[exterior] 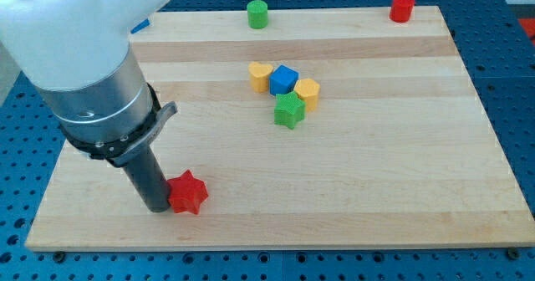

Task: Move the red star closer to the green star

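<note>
Right, my tip sits low on the board, near the view's bottom-left corner, and the red star is pressed against it on the side toward the view's right, touching the rod as far as I can see. No jaws on this rig to report, just the dark rod hanging from the big white and grey arm that fills the view's top left. From my tip, the green star lies up and toward the view's right, well apart from the red star, with bare wood between them. Green star is at the bottom of a tight cluster: the blue cube just above it, a yellow block touching the cube on the view's left, and another yellow block tucked against the cube's right and touching the green star's upper right. The left yellow one looks roughly heart-shaped and the right one hexagonal, though I can't be sure. Further from my tip, along the view's top edge, a green cylinder stands upright above the cluster, and a red cylinder stands near the top-right corner, both well apart from everything else. Blue pegboard table shows around the board.
</note>
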